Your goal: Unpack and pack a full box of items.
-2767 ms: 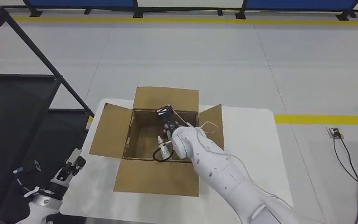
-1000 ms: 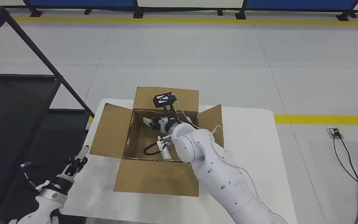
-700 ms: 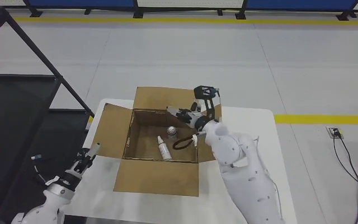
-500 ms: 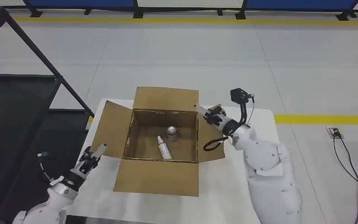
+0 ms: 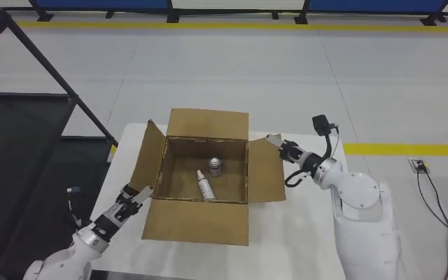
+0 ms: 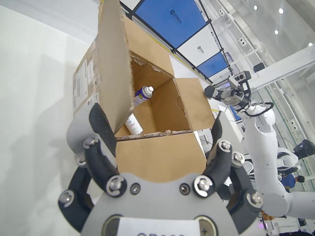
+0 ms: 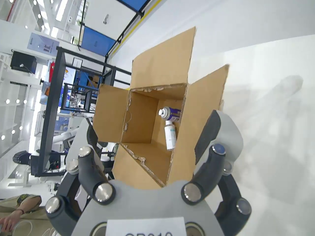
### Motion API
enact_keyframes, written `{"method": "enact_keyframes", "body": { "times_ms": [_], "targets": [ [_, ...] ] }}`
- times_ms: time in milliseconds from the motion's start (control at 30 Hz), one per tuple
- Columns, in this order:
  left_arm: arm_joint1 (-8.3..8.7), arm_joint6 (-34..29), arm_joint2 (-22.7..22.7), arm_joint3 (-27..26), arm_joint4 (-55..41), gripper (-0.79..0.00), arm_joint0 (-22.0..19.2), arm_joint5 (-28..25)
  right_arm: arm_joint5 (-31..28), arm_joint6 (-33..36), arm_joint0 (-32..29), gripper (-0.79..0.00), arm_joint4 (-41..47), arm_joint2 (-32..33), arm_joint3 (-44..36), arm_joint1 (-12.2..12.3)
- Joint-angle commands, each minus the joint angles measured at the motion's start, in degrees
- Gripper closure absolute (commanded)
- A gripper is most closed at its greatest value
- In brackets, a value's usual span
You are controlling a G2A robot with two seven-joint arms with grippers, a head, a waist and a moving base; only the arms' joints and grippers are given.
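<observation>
An open cardboard box stands mid-table with its flaps spread. Inside lie a spray can with a blue label and a white bottle; both also appear as the can and bottle, and as the can and bottle. My left gripper is open at the box's left front corner, and the raised left flap passes between its fingers. My right gripper is open at the right flap, whose edge lies by one finger.
The white table has bare room right of the box and a strip on the left. The front flap lies flat toward the near edge. A black metal rack stands off the table's left side.
My right arm came out of the box and swung to the right flap. My left arm moved in from the table's left edge to the left flap, which now stands upright.
</observation>
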Motion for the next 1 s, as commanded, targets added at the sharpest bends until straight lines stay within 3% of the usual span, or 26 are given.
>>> {"method": "enact_keyframes", "body": {
  "times_ms": [0, 200, 500, 967],
  "targets": [
    [0.01, -0.14, 0.64, 0.0, 0.25, -0.785, -0.16, 0.04, -0.4, -0.13, -0.96, -0.785, 0.84, 0.91, -1.07, 0.38],
    [0.11, -0.97, 2.33, -0.02, 1.58, -0.785, -0.54, -0.06, -0.54, 3.91, -0.98, -0.785, 3.27, 0.67, 0.02, 1.29],
    [0.24, -2.05, 4.52, 0.76, 2.82, -0.785, -1.69, 0.14, -3.25, 9.3, 4.59, -0.785, 5.98, -6.18, 5.44, 1.93],
    [0.46, -3.83, 7.3, 3.62, 2.82, -0.785, -5.16, 1.27, -1.35, 7.23, 18.63, -0.785, 7.18, -22.17, 18.72, 0.53]
  ]
}}
